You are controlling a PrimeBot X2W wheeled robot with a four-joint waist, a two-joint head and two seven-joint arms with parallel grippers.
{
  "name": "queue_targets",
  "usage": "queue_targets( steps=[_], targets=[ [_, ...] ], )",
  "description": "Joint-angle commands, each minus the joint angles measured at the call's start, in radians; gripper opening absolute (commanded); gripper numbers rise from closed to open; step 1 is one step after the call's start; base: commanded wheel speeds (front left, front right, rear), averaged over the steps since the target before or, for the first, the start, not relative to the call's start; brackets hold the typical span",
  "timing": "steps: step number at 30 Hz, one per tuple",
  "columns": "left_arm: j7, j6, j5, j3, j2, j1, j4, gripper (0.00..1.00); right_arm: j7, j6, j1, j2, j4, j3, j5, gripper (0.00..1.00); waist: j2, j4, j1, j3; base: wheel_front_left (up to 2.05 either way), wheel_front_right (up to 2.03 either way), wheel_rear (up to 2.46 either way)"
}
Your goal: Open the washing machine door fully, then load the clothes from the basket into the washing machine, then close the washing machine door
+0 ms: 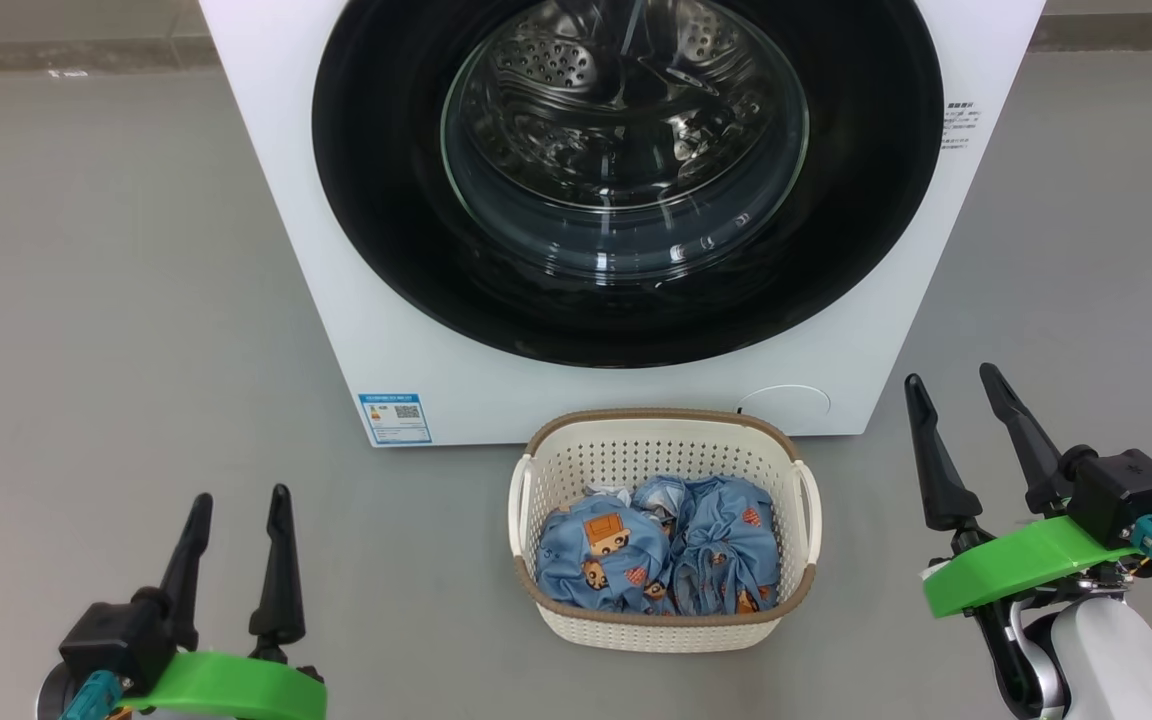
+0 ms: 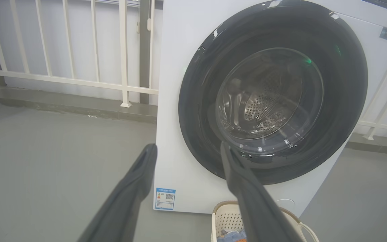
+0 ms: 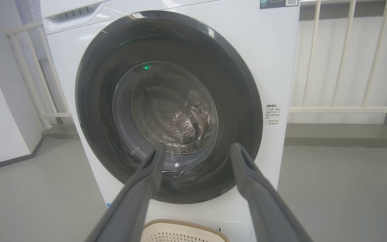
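Note:
The white washing machine (image 1: pixel 356 300) stands ahead with its round black door (image 1: pixel 386 200) shut; the steel drum shows through the glass window. The cream basket (image 1: pixel 664 425) sits on the floor right in front of it, holding the light-blue clothes (image 1: pixel 661 555). My left gripper (image 1: pixel 241 505) hangs open at the lower left, well left of the basket. My right gripper (image 1: pixel 956 385) stands open at the lower right, right of the basket. In the wrist views the door (image 2: pixel 344 101) (image 3: pixel 237 101) lies beyond the open left gripper (image 2: pixel 188 149) and right gripper (image 3: pixel 197 149).
Grey floor (image 1: pixel 116 300) spreads on both sides of the machine. A white railing (image 2: pixel 79 80) on a low kerb runs behind it, with more railing (image 3: pixel 348 109) on the other side. A blue label (image 1: pixel 395 417) sits at the machine's lower left corner.

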Motion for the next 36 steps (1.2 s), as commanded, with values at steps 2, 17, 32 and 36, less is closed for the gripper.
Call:
queue_targets(
  steps=[2, 17, 32, 36],
  targets=[
    [-0.009, -0.006, 0.004, 0.032, 0.017, -0.040, -0.017, 1.00, -0.012, 0.000, -0.030, -0.013, -0.018, 0.022, -0.003, 1.00, 0.0000, 0.000, 0.0000, -0.002, 0.00, 0.00, 0.00],
    [-0.009, -0.010, 0.016, 0.050, 0.012, -0.029, -0.043, 1.00, -0.012, 0.000, -0.030, -0.013, -0.013, 0.028, 0.003, 1.00, 0.0000, -0.005, 0.0000, -0.005, 0.00, 0.00, 0.00],
    [-0.009, -0.011, 0.024, 0.059, 0.012, -0.035, -0.032, 1.00, -0.012, 0.000, -0.034, -0.005, -0.017, 0.015, 0.001, 1.00, 0.0000, -0.001, 0.0000, 0.011, 0.51, 0.51, -1.02],
    [-0.009, -0.012, 0.024, 0.061, 0.013, -0.038, -0.029, 1.00, -0.012, 0.000, -0.034, -0.001, -0.017, 0.013, 0.000, 1.00, 0.0000, -0.002, 0.0000, 0.013, 1.21, 1.21, -2.41]
  ],
)
